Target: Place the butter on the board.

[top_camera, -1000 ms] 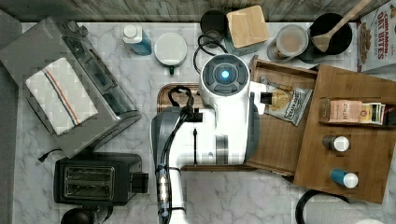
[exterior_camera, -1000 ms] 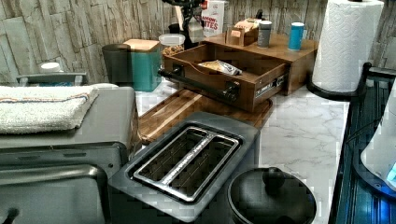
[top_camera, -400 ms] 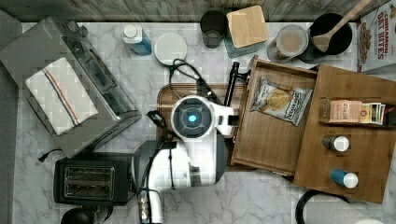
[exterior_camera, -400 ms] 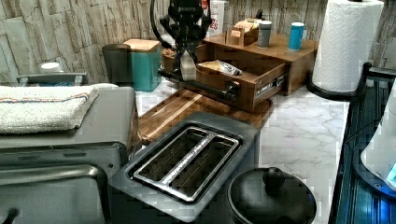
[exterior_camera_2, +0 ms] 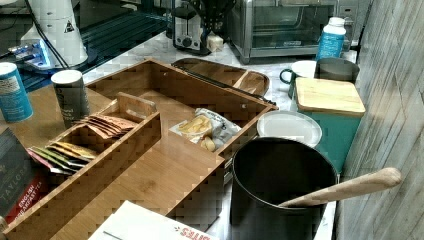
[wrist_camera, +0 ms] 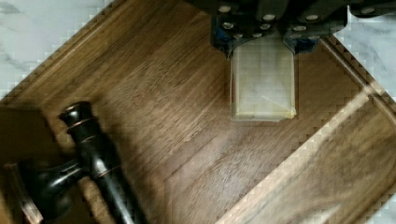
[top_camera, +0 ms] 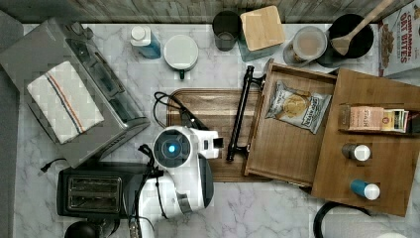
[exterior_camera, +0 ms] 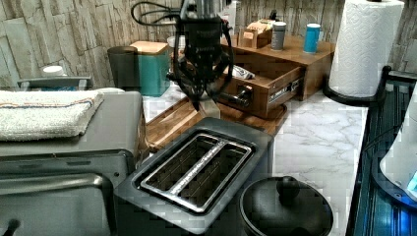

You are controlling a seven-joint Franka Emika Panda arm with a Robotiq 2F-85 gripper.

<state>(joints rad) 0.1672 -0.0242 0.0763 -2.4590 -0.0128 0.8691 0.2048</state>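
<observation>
Pale butter (wrist_camera: 263, 84) is sitting clamped between the fingers of my hand (wrist_camera: 264, 44), which I am holding over the board (wrist_camera: 177, 121) near its grooved rim, beside the drawer handle (wrist_camera: 100, 163), so it is positioned for setting down.

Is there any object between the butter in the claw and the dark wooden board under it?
Nothing visible. In the wrist view the claw holds the pale rectangular butter block over bare wood of the dark brown wooden cutting board. The drawer's black bar handle lies off to one side, apart from the butter.
</observation>
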